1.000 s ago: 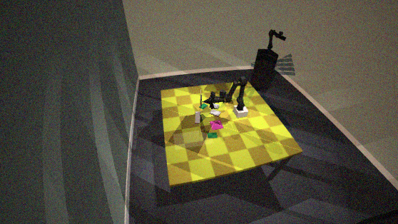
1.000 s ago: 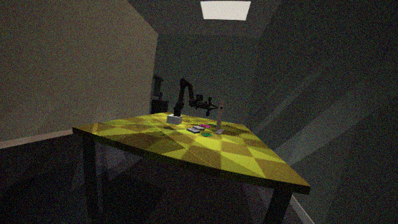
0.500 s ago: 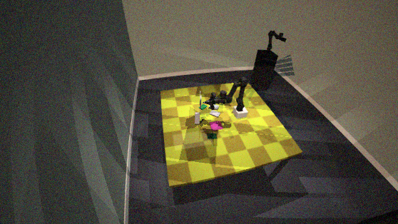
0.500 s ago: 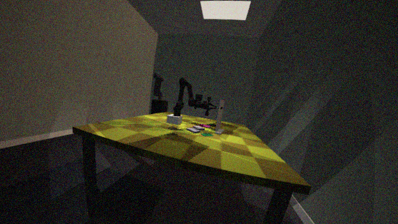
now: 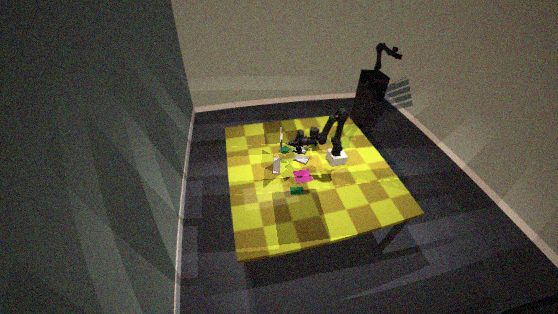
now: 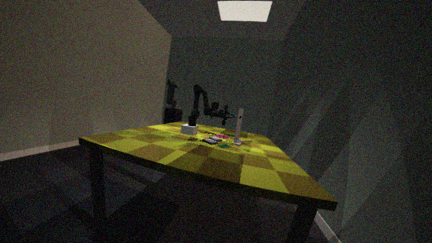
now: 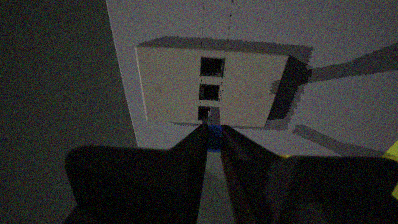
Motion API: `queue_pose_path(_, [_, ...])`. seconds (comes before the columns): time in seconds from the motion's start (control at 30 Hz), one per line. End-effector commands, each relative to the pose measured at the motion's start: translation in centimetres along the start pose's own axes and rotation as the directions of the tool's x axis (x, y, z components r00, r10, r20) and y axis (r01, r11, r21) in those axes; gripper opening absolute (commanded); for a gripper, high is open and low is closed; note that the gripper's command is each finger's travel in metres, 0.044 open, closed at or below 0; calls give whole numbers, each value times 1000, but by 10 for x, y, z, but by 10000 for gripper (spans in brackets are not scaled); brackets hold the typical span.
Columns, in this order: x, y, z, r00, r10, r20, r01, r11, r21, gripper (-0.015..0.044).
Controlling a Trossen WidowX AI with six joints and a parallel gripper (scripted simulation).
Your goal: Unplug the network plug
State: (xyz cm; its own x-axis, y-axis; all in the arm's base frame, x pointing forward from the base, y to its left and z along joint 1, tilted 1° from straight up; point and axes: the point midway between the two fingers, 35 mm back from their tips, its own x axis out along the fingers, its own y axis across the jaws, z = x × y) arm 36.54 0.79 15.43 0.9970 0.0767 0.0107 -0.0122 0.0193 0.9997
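Observation:
The upright panel [image 5: 281, 136] [image 6: 239, 129] [image 7: 170, 85] is pale and narrow. The wrist view shows its face with a column of dark square openings. My gripper [image 5: 290, 144] [image 6: 233, 115] [image 7: 214, 131] is close in front of the panel, shut on the plug. The plug [image 7: 214, 142] shows as a small blue part between the fingertips, with a greyish end in front of the lowest visible opening. Whether that end is still inside the socket cannot be told; the thin tab is not clear. A flat magenta square [image 5: 303, 176] [image 6: 221, 136], seemingly the marked square, lies on the table.
The checkered table [image 5: 360, 216] [image 6: 257, 175] carries a green block [image 5: 297, 190], another green piece [image 5: 285, 149] [image 6: 225, 146] near the panel's foot, a pale flat piece [image 5: 301, 159] and a pale strip [image 5: 276, 165]. The arm's white base [image 5: 337, 158] [image 6: 189, 129] stands behind the gripper.

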Motion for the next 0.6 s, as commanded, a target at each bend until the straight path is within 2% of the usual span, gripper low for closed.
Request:
queue_pose_path(0.0, [-5, -1, -1, 1000, -2, 4, 2, 1000, 6, 0])
queue_pose_path(0.57, [-14, -1, -5, 1000, -3, 4, 3, 1000, 7, 0])
